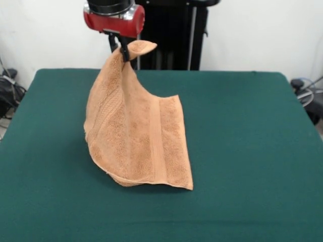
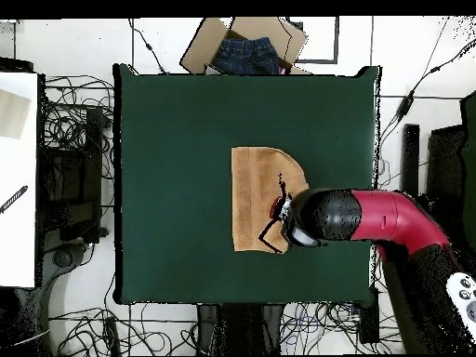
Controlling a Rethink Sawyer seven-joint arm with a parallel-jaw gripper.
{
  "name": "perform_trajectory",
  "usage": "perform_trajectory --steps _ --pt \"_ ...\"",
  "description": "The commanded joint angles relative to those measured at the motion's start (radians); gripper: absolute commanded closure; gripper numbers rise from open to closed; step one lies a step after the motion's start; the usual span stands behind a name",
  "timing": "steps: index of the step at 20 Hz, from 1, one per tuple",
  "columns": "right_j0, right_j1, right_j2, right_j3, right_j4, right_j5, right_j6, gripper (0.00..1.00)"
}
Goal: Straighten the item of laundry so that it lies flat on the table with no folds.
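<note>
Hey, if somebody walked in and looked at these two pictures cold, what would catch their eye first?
First, the orange-tan towel pulled up into a peak at the middle of the green table, one corner pinched in the gripper while its lower part rests folded on the cloth. Next, from overhead, the red and black arm reaching in from the table's right edge over the towel. A cardboard box holding blue denim sits past the table's top edge.

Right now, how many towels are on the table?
1. The towel lies near the middle of the table, one corner lifted by the gripper. Nothing seems hidden.
</note>
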Motion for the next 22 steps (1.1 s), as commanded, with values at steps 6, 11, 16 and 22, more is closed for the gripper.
perform_trajectory --steps 6,11,16,22 --pt "-0.005 0.180 0.001 -0.005 -0.053 -0.153 -0.094 1.00" --pt "-0.008 0.174 -0.021 0.072 -0.067 -0.264 -0.012 1.00" --pt "0.007 0.069 -0.014 0.122 -0.020 -0.226 0.005 1.00" --pt "0.004 0.134 -0.027 0.101 -0.036 -0.258 -0.010 1.00"
